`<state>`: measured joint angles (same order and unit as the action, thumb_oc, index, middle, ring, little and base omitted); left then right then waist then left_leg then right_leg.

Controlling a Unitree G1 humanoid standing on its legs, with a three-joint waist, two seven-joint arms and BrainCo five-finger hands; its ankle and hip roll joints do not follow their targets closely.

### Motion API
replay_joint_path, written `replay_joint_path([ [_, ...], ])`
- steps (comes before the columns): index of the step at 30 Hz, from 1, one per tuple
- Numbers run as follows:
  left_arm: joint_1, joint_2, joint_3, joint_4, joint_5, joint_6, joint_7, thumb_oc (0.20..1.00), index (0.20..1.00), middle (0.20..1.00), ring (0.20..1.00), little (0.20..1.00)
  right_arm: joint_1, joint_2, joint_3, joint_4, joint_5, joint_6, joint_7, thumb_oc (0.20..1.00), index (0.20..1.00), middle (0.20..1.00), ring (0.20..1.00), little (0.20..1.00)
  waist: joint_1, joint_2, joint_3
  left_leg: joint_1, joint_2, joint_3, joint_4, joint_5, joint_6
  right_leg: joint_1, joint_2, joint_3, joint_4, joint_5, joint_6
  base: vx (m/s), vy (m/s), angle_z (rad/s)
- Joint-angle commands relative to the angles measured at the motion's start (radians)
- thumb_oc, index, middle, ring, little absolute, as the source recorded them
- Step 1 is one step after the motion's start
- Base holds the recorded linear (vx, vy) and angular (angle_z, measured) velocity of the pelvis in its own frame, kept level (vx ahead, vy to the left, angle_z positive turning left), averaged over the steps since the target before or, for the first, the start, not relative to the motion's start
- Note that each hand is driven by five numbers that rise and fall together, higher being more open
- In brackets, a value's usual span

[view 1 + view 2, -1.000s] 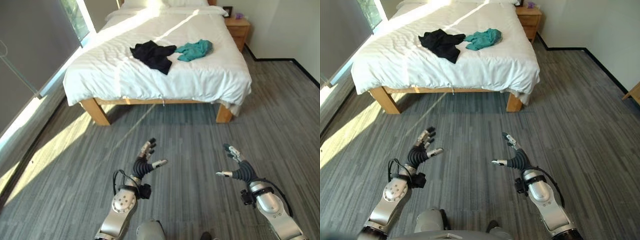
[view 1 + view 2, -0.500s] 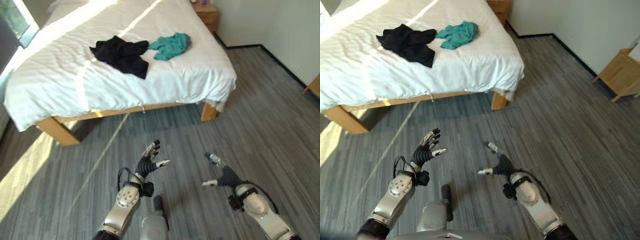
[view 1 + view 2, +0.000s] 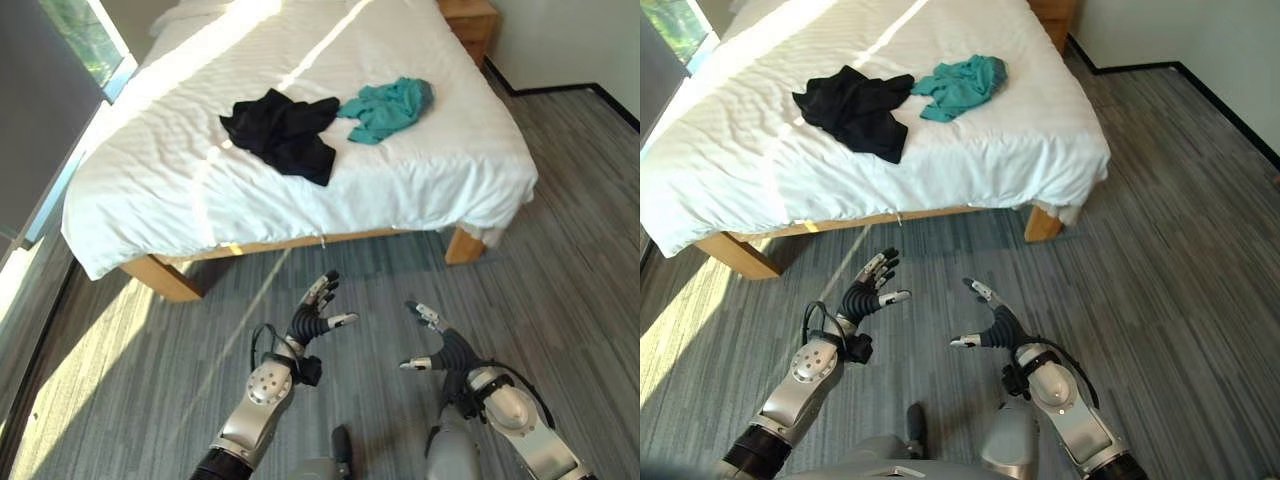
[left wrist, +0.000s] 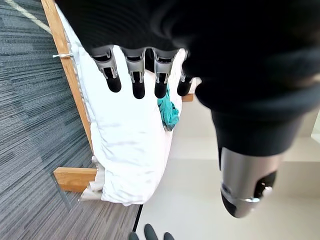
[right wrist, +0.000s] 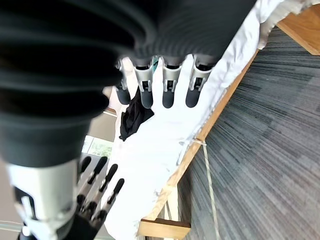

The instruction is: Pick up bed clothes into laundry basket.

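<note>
Two garments on the bed (image 3: 420,170), one black garment (image 3: 283,133), one teal garment (image 3: 387,106); left hand (image 3: 312,322) and right hand (image 3: 440,348) above the floor (image 3: 560,270), fingers spread, empty.

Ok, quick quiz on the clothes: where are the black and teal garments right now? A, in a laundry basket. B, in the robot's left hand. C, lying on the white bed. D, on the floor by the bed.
C: the black garment and the teal garment lie side by side on the white bed, while the left hand and right hand hover open over the floor, holding nothing.
</note>
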<state>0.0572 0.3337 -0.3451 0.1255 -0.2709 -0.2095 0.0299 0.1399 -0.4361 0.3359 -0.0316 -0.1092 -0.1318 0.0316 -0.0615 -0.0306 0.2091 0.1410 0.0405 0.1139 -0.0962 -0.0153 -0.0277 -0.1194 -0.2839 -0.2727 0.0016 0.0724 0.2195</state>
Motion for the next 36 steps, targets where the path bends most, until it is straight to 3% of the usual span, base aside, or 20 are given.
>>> replay_joint_path([
  [1, -0.067, -0.042, -0.023, -0.044, -0.009, -0.058, -0.011, 1.0, 1.0, 1.0, 1.0, 1.0, -0.006, -0.071, -0.061, -0.048, -0.002, -0.035, -0.023, 1.0, 1.0, 1.0, 1.0, 1.0, -0.042, 0.043, 0.001, 0.075, 0.205, 0.109, 0.656, 0.042, -0.174, 0.058, 0.092, -0.037, -0.089, 0.063, -0.104, 0.41, -0.457, 0.75],
  [2, -0.076, -0.039, -0.031, -0.046, -0.018, -0.047, -0.006, 1.0, 1.0, 1.0, 1.0, 1.0, -0.011, -0.086, -0.086, -0.056, -0.001, -0.033, -0.051, 1.0, 1.0, 1.0, 1.0, 1.0, -0.027, 0.021, 0.021, -0.053, 0.215, 0.102, 0.881, 0.104, -0.176, 0.101, 0.094, -0.054, -0.089, 0.038, -0.145, 0.41, -0.437, 0.49],
  [3, -0.072, -0.033, -0.026, -0.058, -0.023, -0.049, -0.01, 1.0, 1.0, 1.0, 1.0, 1.0, -0.025, -0.106, -0.096, -0.047, -0.017, -0.026, -0.066, 1.0, 1.0, 1.0, 1.0, 1.0, -0.003, 0.018, 0.034, -0.11, 0.221, 0.112, 0.973, 0.075, -0.164, 0.137, 0.109, -0.051, -0.089, 0.0, -0.16, 0.38, -0.324, -0.14],
  [4, -0.064, -0.026, -0.02, -0.072, -0.025, -0.051, -0.013, 1.0, 1.0, 1.0, 1.0, 1.0, -0.03, -0.115, -0.11, -0.047, -0.027, -0.025, -0.077, 1.0, 1.0, 1.0, 1.0, 1.0, 0.015, 0.01, 0.042, -0.176, 0.231, 0.135, 1.024, 0.06, -0.156, 0.16, 0.113, -0.041, -0.089, -0.02, -0.159, 0.58, -0.156, -0.54],
  [5, -0.051, -0.023, -0.008, -0.078, -0.032, -0.052, -0.016, 1.0, 1.0, 1.0, 1.0, 1.0, -0.046, -0.127, -0.141, -0.053, -0.044, -0.021, -0.101, 1.0, 1.0, 1.0, 1.0, 1.0, 0.049, 0.012, 0.055, -0.268, 0.302, 0.217, 0.979, 0.024, -0.155, 0.226, 0.129, -0.032, -0.089, -0.066, -0.144, 0.44, -0.07, -0.65],
  [6, -0.051, -0.022, -0.008, -0.078, -0.032, -0.052, -0.016, 1.0, 1.0, 1.0, 1.0, 1.0, -0.046, -0.127, -0.142, -0.053, -0.044, -0.02, -0.101, 1.0, 1.0, 1.0, 1.0, 1.0, 0.053, 0.008, 0.054, -0.267, 0.298, 0.224, 0.974, 0.028, -0.152, 0.221, 0.124, -0.027, -0.089, -0.063, -0.144, 0.65, 0.128, -0.71],
  [7, -0.039, -0.024, -0.001, -0.074, -0.032, -0.051, -0.014, 1.0, 1.0, 1.0, 1.0, 1.0, -0.053, -0.126, -0.164, -0.062, -0.069, -0.024, -0.121, 1.0, 1.0, 1.0, 1.0, 1.0, 0.074, 0.024, 0.046, -0.294, 0.296, 0.27, 0.757, -0.006, -0.128, 0.264, 0.153, 0.001, -0.089, -0.101, -0.128, 0.32, 0.154, -0.7],
  [9, -0.038, -0.027, -0.002, -0.069, -0.028, -0.053, -0.009, 1.0, 1.0, 1.0, 1.0, 1.0, -0.058, -0.13, -0.177, -0.067, -0.092, -0.026, -0.135, 1.0, 1.0, 1.0, 1.0, 1.0, 0.086, 0.022, 0.041, -0.29, 0.277, 0.308, 0.602, -0.003, -0.114, 0.281, 0.153, 0.01, -0.089, -0.118, -0.116, 0.48, 0.245, -0.49],
  [10, -0.038, -0.031, -0.01, -0.054, -0.018, -0.053, 0.001, 1.0, 1.0, 1.0, 1.0, 1.0, -0.064, -0.129, -0.189, -0.079, -0.124, -0.02, -0.149, 1.0, 1.0, 1.0, 1.0, 1.0, 0.095, 0.035, 0.025, -0.291, 0.269, 0.353, 0.352, 0.046, -0.102, 0.307, 0.162, 0.022, -0.089, -0.146, -0.099, 0.46, 0.255, -0.26],
  [13, -0.049, -0.045, -0.024, -0.035, 0.002, -0.041, 0.015, 1.0, 1.0, 1.0, 1.0, 1.0, -0.072, -0.131, -0.188, -0.072, -0.154, -0.015, -0.162, 1.0, 1.0, 1.0, 1.0, 1.0, 0.103, 0.048, 0.015, -0.26, 0.279, 0.386, 0.119, 0.161, -0.123, 0.351, 0.169, 0.022, -0.089, -0.175, -0.083, 0.41, 0.236, -0.25],
  [17, -0.039, -0.054, -0.023, -0.026, 0.012, -0.03, 0.025, 1.0, 1.0, 1.0, 1.0, 1.0, -0.066, -0.134, -0.19, -0.079, -0.193, -0.006, -0.184, 1.0, 1.0, 1.0, 1.0, 1.0, 0.122, 0.044, 0.011, -0.286, 0.337, 0.435, 0.02, 0.216, -0.148, 0.432, 0.176, 0.021, -0.089, -0.218, -0.08, 0.42, 0.179, -0.1],
  [18, -0.013, -0.048, -0.011, -0.033, 0.014, -0.024, 0.024, 1.0, 1.0, 1.0, 1.0, 1.0, -0.06, -0.135, -0.2, -0.09, -0.225, -0.001, -0.195, 1.0, 1.0, 1.0, 1.0, 1.0, 0.121, 0.043, -0.003, -0.266, 0.388, 0.526, 0.025, 0.245, -0.137, 0.457, 0.189, 0.011, -0.089, -0.24, -0.089, 0.39, 0.15, 0.0],
  [20, 0.009, -0.041, 0.0, -0.044, 0.014, -0.02, 0.021, 1.0, 1.0, 1.0, 1.0, 1.0, -0.06, -0.134, -0.203, -0.096, -0.258, 0.008, -0.204, 1.0, 1.0, 1.0, 1.0, 1.0, 0.127, 0.048, -0.023, -0.231, 0.386, 0.56, 0.02, 0.241, -0.127, 0.462, 0.197, 0.022, -0.089, -0.245, -0.087, 0.38, 0.119, -0.18],
  [22, 0.033, -0.026, -0.007, -0.052, 0.007, -0.013, 0.015, 1.0, 1.0, 1.0, 1.0, 1.0, -0.091, -0.155, -0.254, -0.091, -0.358, 0.031, -0.279, 1.0, 1.0, 1.0, 1.0, 1.0, 0.162, 0.026, -0.046, -0.243, 0.359, 0.532, 0.026, 0.277, -0.114, 0.505, 0.194, 0.03, -0.089, -0.258, -0.091, 0.39, 0.121, -0.28],
  [25, 0.036, 0.003, -0.028, -0.044, 0.009, -0.002, 0.0, 1.0, 1.0, 1.0, 1.0, 1.0, -0.136, -0.184, -0.313, -0.056, -0.389, 0.051, -0.33, 1.0, 1.0, 1.0, 1.0, 1.0, 0.189, -0.014, -0.056, -0.237, 0.316, 0.515, 0.024, 0.245, -0.073, 0.526, 0.193, 0.02, -0.039, -0.226, -0.077, 0.27, 0.051, 0.05],
  [26, 0.037, 0.019, -0.036, -0.04, 0.004, 0.003, -0.013, 1.0, 1.0, 1.0, 1.0, 1.0, -0.157, -0.21, -0.35, -0.043, -0.4, 0.057, -0.346, 1.0, 1.0, 1.0, 1.0, 1.0, 0.199, -0.032, -0.053, -0.224, 0.3, 0.513, 0.024, 0.225, -0.055, 0.505, 0.186, 0.008, 0.048, -0.202, -0.049, 0.24, 0.064, 0.13],
  [27, 0.015, 0.053, -0.067, -0.021, 0.0, 0.008, -0.031, 1.0, 1.0, 1.0, 1.0, 1.0, -0.236, -0.289, -0.38, 0.025, -0.426, 0.104, -0.398, 1.0, 1.0, 1.0, 1.0, 1.0, 0.183, -0.053, -0.025, -0.191, 0.264, 0.472, 0.017, 0.186, -0.041, 0.399, 0.141, 0.012, 0.244, -0.099, 0.014, 0.29, 0.108, 0.29],
  [29, -0.028, 0.076, -0.096, -0.008, 0.002, 0.009, -0.044, 1.0, 1.0, 1.0, 1.0, 1.0, -0.348, -0.347, -0.368, 0.128, -0.426, 0.139, -0.423, 1.0, 1.0, 1.0, 1.0, 1.0, 0.161, -0.043, -0.002, -0.162, 0.263, 0.452, 0.009, 0.145, -0.034, 0.249, 0.106, 0.029, 0.408, -0.035, 0.042, 0.15, 0.042, 0.63],
  [32, -0.046, 0.088, -0.129, -0.011, -0.023, 0.006, -0.097, 1.0, 1.0, 1.0, 1.0, 1.0, -0.481, -0.403, -0.333, 0.281, -0.391, 0.18, -0.413, 1.0, 1.0, 1.0, 1.0, 1.0, 0.172, -0.045, 0.009, -0.134, 0.272, 0.445, 0.009, 0.1, -0.057, 0.183, -0.012, -0.071, 0.261, -0.063, 0.004, 0.18, -0.129, 0.28],
  [36, -0.048, 0.078, -0.132, 0.007, -0.056, 0.013, -0.141, 1.0, 1.0, 1.0, 1.0, 1.0, -0.528, -0.448, -0.292, 0.398, -0.379, 0.208, -0.419, 1.0, 1.0, 1.0, 1.0, 1.0, 0.15, -0.048, 0.01, -0.116, 0.229, 0.38, 0.009, 0.044, -0.081, 0.152, -0.021, -0.098, -0.026, -0.055, 0.002, 0.25, -0.063, 0.51],
])
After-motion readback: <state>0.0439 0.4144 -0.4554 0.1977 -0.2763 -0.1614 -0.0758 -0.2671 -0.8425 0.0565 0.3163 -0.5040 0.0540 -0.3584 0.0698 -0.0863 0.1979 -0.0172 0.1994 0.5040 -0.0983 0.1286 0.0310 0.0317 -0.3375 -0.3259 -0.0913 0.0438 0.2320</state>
